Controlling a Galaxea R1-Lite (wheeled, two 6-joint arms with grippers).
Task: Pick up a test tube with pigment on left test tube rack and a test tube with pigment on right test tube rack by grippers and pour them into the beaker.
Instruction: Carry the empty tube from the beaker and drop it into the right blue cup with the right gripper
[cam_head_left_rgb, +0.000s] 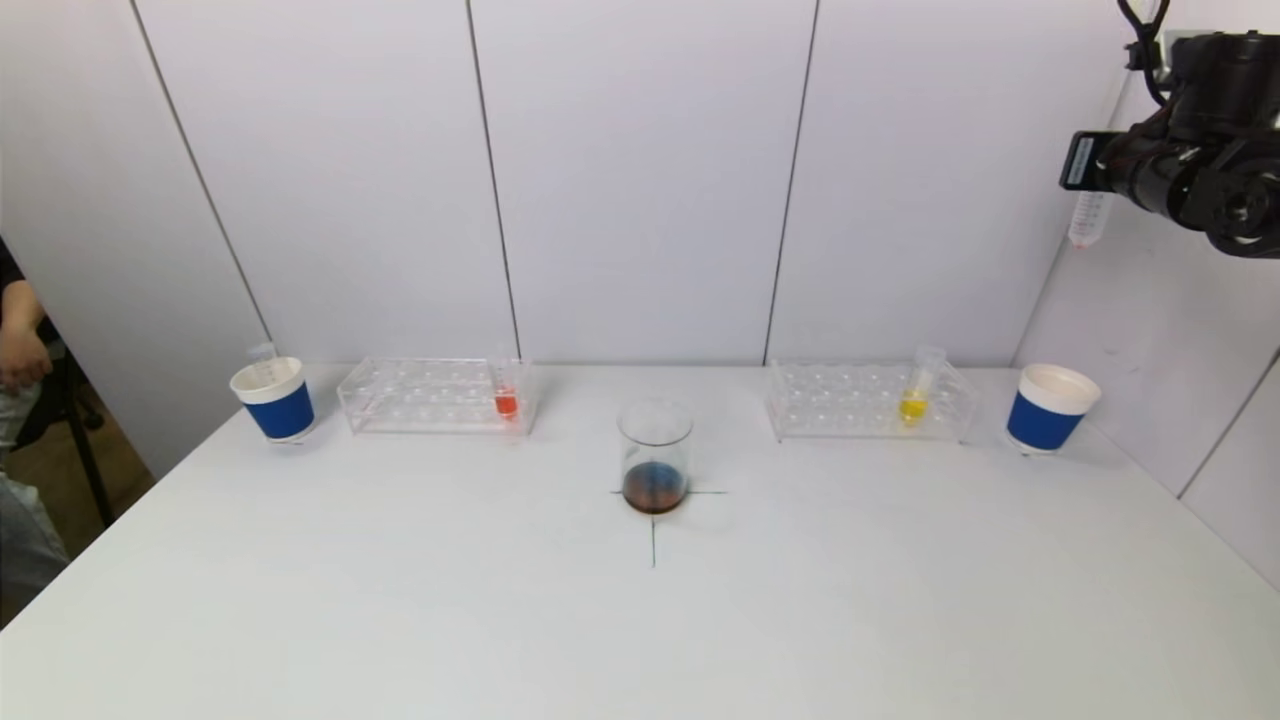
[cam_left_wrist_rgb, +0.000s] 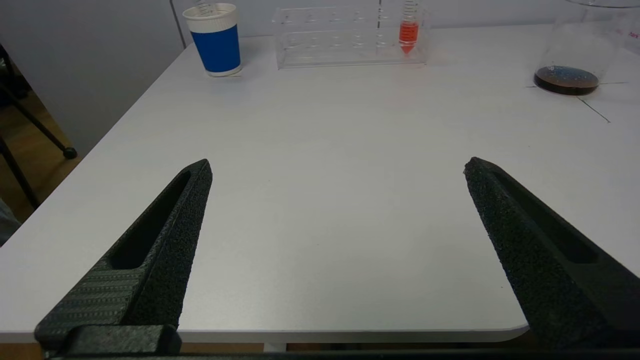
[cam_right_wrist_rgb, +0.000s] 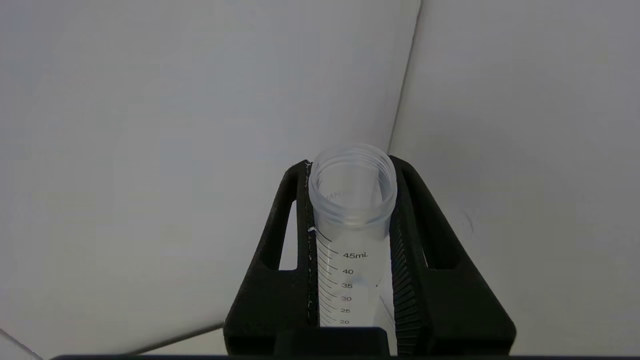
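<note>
The glass beaker (cam_head_left_rgb: 655, 458) stands at the table's centre on a cross mark, with dark liquid in its bottom. The left rack (cam_head_left_rgb: 420, 397) holds a tube of red pigment (cam_head_left_rgb: 506, 392). The right rack (cam_head_left_rgb: 850, 402) holds a tube of yellow pigment (cam_head_left_rgb: 915, 395). My right gripper (cam_head_left_rgb: 1085, 165) is raised high at the far right, above the right blue cup, shut on an empty clear test tube (cam_head_left_rgb: 1088, 220); the right wrist view shows the tube (cam_right_wrist_rgb: 350, 240) between the fingers (cam_right_wrist_rgb: 407, 260). My left gripper (cam_left_wrist_rgb: 337, 162) is open and empty over the table's near left edge, out of the head view.
A blue cup (cam_head_left_rgb: 275, 400) at the far left holds an empty tube. Another blue cup (cam_head_left_rgb: 1050, 408) stands at the far right. Wall panels close off the back and right. A person (cam_head_left_rgb: 15, 350) sits at the left edge.
</note>
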